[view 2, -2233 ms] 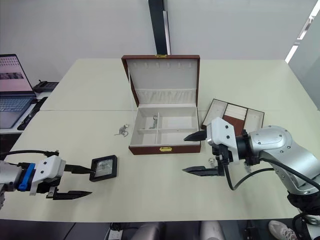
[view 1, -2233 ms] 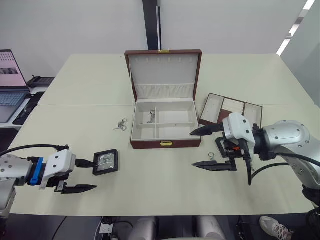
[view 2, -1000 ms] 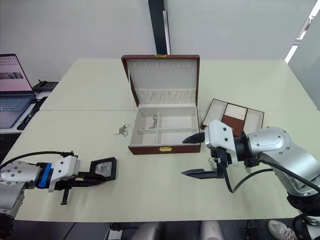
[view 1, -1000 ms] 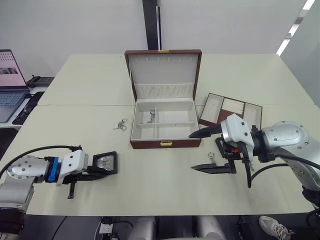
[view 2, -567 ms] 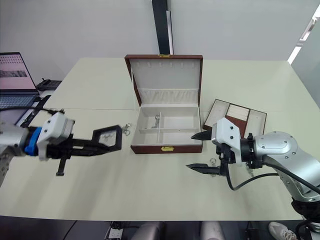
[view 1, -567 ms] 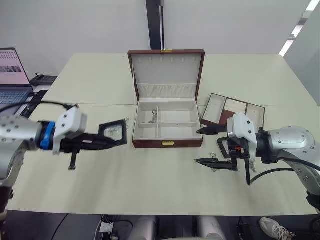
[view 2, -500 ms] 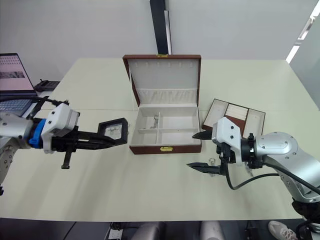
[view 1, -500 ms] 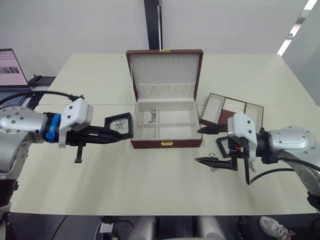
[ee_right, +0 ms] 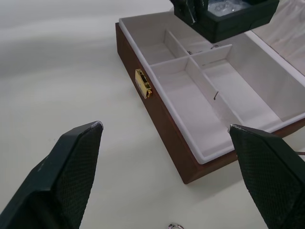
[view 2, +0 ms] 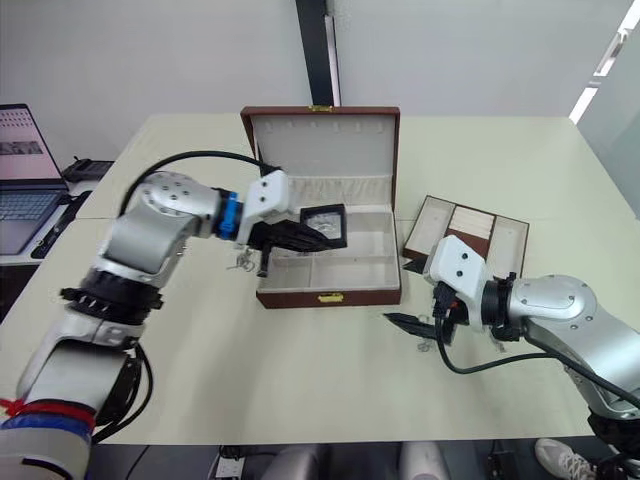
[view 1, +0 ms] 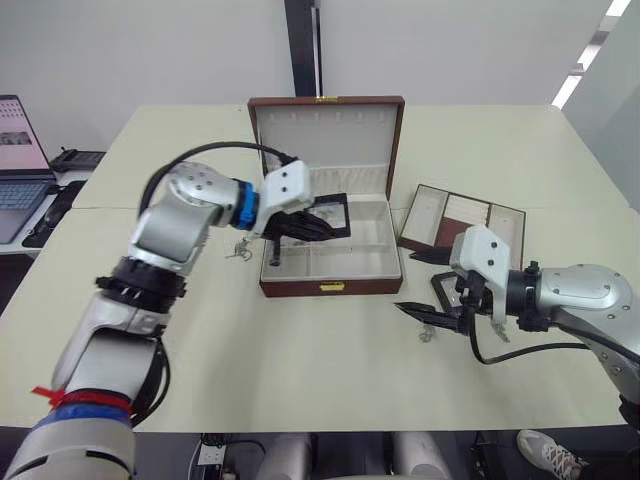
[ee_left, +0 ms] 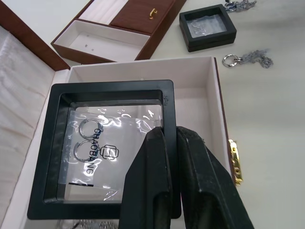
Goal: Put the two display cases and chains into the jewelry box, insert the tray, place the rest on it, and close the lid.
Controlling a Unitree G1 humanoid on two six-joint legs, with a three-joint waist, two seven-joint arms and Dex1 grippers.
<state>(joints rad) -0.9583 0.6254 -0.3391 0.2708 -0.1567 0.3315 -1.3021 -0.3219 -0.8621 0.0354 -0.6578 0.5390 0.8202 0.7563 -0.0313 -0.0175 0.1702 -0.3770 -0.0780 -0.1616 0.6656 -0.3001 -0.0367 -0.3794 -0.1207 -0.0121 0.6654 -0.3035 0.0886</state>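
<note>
Nearest the worktop's [view 1: 330, 380] front edge, the right gripper [view 1: 432, 288] hangs low with its fingers spread wide and empty, one tip just beside a small ring trinket [view 1: 424, 334] — seemingly parked clear, leaving the box mouth free. Open worktop lies in front of it, nothing to snag there. Moving back, the jewelry box [view 1: 331, 287] sits mid-worktop, gold clasp facing the front edge, cream compartments open. Over its back half, the left gripper [ee_left: 167, 143] has its fingers pinched tight on the frame edge of a display case [view 1: 326, 215], held roughly level so it can likely drop flat into a compartment. Dividers and walls leave little slack, so a square lowering looks wise. A chain [view 1: 240, 249] lies just off the box's left side. Right of the box, the tray [view 1: 461, 220] waits. Behind, the lid [view 1: 325, 145] stands upright, walling off the far side.
</note>
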